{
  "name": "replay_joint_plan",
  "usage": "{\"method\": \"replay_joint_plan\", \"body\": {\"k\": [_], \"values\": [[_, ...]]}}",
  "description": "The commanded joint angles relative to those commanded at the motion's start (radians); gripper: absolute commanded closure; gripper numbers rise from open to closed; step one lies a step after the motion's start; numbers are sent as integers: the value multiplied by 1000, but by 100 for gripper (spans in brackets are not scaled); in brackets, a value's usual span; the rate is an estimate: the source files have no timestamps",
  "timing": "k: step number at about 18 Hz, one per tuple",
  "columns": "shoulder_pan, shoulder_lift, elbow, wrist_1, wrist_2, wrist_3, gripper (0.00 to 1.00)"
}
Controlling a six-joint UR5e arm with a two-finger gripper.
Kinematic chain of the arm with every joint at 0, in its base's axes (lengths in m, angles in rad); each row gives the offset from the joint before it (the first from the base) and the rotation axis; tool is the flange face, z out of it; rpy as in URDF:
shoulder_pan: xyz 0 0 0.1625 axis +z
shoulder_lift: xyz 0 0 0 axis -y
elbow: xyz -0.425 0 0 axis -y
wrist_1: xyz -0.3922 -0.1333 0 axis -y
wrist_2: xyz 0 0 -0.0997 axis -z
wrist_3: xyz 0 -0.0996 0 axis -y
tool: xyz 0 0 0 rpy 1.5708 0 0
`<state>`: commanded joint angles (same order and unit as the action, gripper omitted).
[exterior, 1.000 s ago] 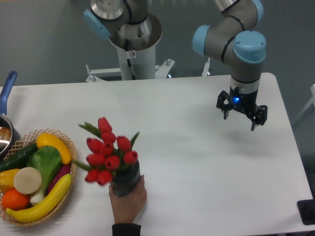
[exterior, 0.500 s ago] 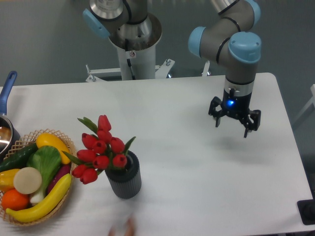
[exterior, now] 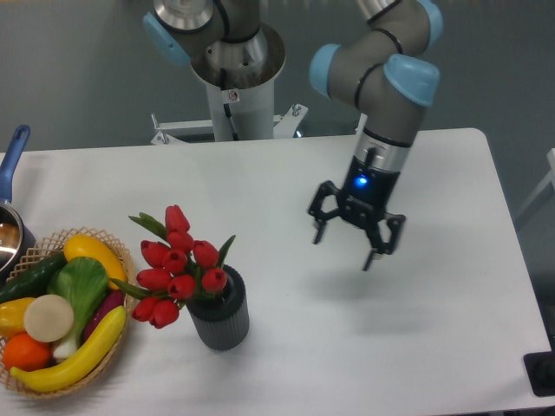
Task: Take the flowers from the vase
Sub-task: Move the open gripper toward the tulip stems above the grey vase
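Two fingers of my claw (exterior: 355, 234) hang spread apart above the white table (exterior: 434, 303), gripping nothing, a blue light glowing on my wrist just above them. Well off to my camera-left stands the vase (exterior: 220, 312), a dark ribbed cylinder, upright on the table. The flowers (exterior: 178, 270) sit in it, red buds with green leaves, leaning out toward the camera-left beyond its rim. Just beside them lies a wicker basket (exterior: 121, 260) of vegetables at the table's edge, and behind that a blue-handled pot (exterior: 12, 186), partly cut off.
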<state>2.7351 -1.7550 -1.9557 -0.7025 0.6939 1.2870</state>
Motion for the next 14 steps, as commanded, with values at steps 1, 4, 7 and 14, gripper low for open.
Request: {"method": "replay_joint_plan", "body": {"k": [1,4,7,14], "values": [[-8,6,-14,0,-49,0,0],[-35,-1,-29,3,-106,9,0],[-89,-33,-17,8,-158,11,0],[-164,-103,27,28,-234,17,0]]}}
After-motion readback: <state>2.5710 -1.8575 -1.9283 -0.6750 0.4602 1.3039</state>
